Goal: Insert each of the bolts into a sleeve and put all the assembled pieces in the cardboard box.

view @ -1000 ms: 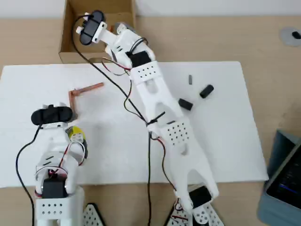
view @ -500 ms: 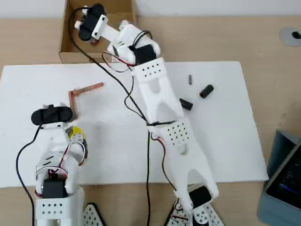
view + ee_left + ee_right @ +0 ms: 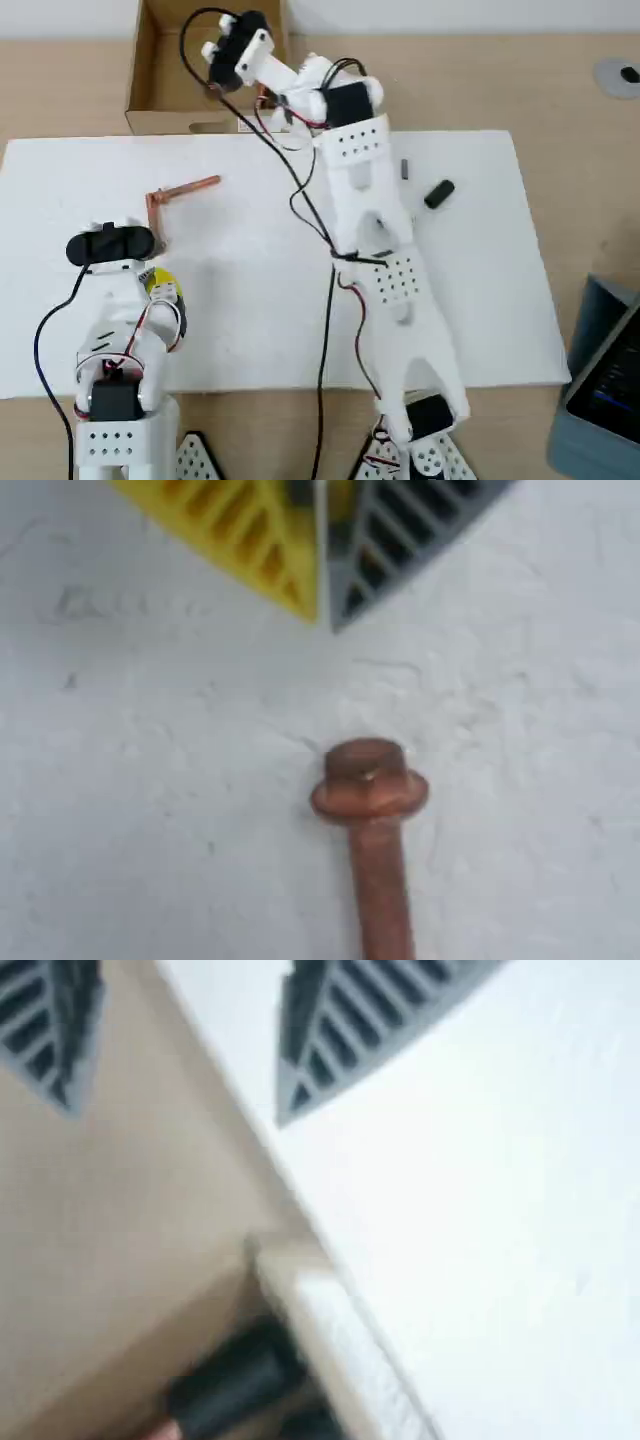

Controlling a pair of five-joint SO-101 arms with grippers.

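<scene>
high: overhead, whole table [image 3: 560, 80] | left wrist: close above bolt [image 3: 372, 820] | right wrist: close at cardboard box [image 3: 130, 1240]

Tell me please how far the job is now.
Done: sleeved pieces seem to lie in the cardboard box, below the open right gripper. In hand: nothing; the left gripper hangs shut over a bolt. Left: that bolt, a second bolt and two loose sleeves on the mat.

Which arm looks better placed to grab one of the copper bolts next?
Left. The left gripper sits shut right by a bolt on the mat. The right gripper is far off at the box, open.
</scene>
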